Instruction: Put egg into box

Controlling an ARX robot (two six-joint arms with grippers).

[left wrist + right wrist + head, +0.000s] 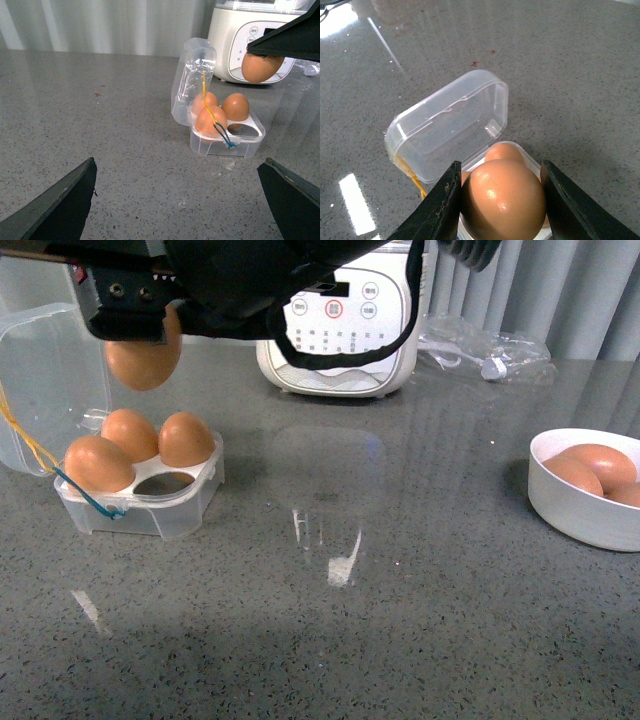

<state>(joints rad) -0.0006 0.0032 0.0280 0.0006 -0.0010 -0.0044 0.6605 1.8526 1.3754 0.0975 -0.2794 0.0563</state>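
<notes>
The danger here is a cracked shell. The egg hangs in the air above the box. From the front view it seems to sit over the back row of seated eggs rather than over the one empty cup at the near right corner. We judge that a straight drop from here could knock shell on shell. That cup is hemmed in by its three neighbours, so the black fingers may bump one on the way down. They could also shove the light plastic box across the smooth table. Letting go too high would do similar harm — the egg could strike hard and bounce out. The open lid stands up on the box's left side, and the yellow elastic trails along there too. Either might catch a finger that drifts that way.

The right pincer is clamped on the egg, one finger on each flank, spread only as wide as the egg's middle. We see it touching nothing else. The left pincer has its fingers wide apart and holds nothing — it hovers over the table, well apart from the box.
</notes>
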